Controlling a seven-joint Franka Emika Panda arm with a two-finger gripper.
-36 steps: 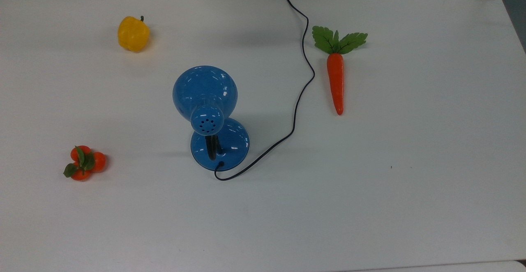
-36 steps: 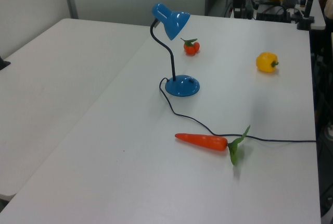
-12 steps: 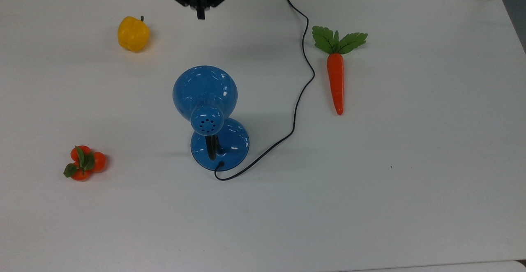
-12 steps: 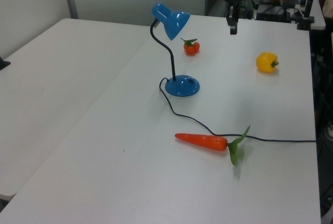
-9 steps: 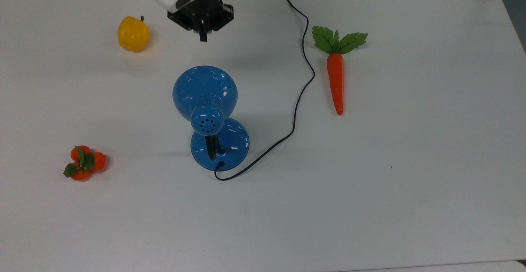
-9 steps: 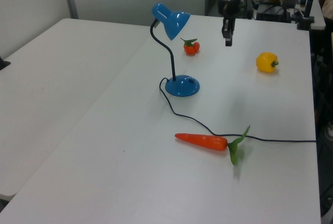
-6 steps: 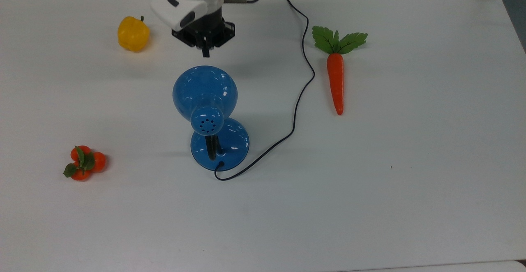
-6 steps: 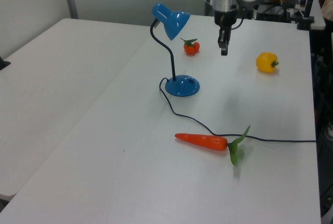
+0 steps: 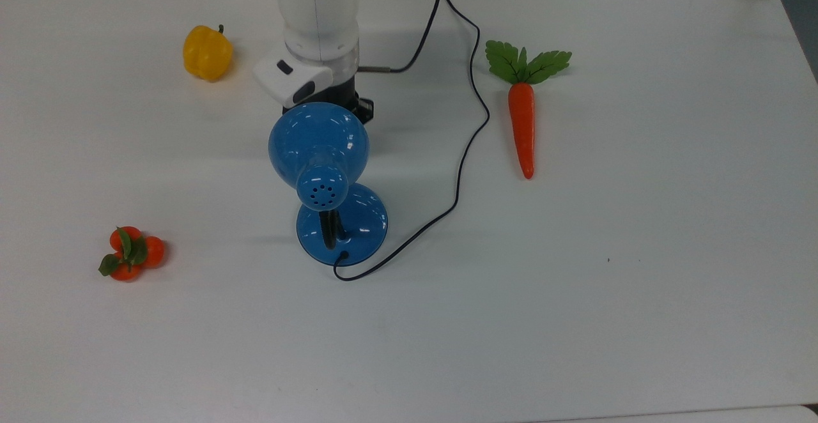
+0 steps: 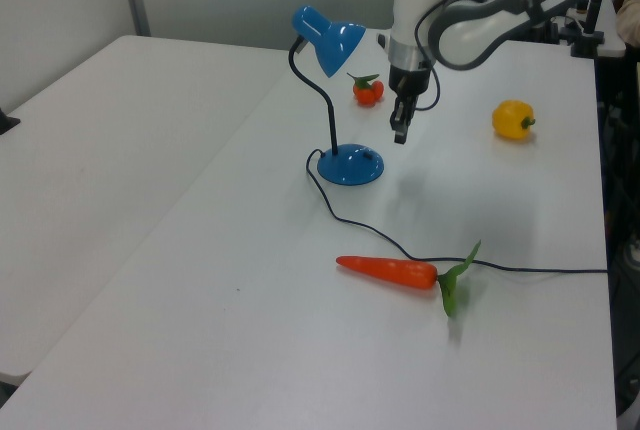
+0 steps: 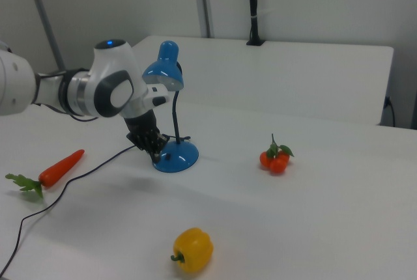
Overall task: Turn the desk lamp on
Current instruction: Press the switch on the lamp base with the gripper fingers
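Now swung in from the far table edge, gripper (image 10: 400,134) with fingers pressed together and empty, hanging just beside and above the round base (image 10: 350,166) of the desk lamp (image 9: 318,148), probably lining up for a switch press; lamp not yet lit.
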